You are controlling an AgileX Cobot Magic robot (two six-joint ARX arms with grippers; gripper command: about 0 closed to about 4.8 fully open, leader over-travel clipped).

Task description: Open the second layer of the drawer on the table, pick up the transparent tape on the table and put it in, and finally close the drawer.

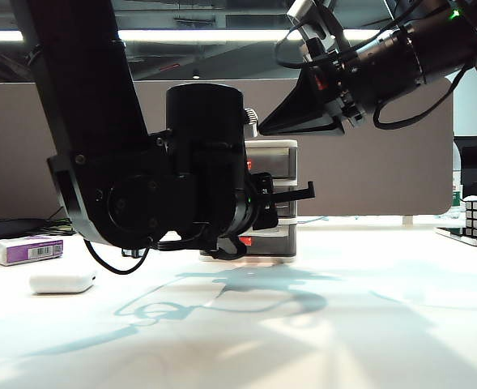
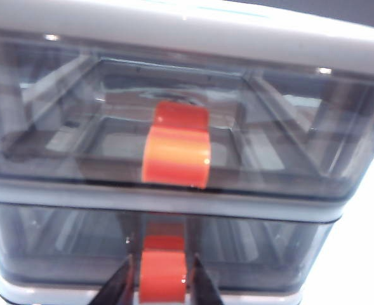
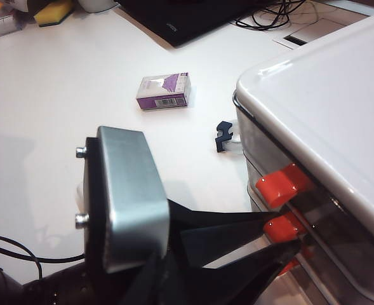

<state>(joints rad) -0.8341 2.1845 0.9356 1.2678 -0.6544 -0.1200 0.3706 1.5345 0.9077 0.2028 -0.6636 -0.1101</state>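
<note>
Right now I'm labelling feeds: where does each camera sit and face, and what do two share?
Exterior view: low at the white table, facing the smoky-grey three-drawer unit; left arm blocks it, right gripper high beside its top.
Left wrist view: close before drawer fronts; left gripper flanks the middle red-orange tab.
Right wrist view: above, looking down on the unit; left gripper shows.
Shared: both wrist views show that tab.

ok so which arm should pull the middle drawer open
left. the left gripper has its fingers either side of the red tab on the second layer. the right gripper hangs up by the top of the drawer, away from any tab.
</note>
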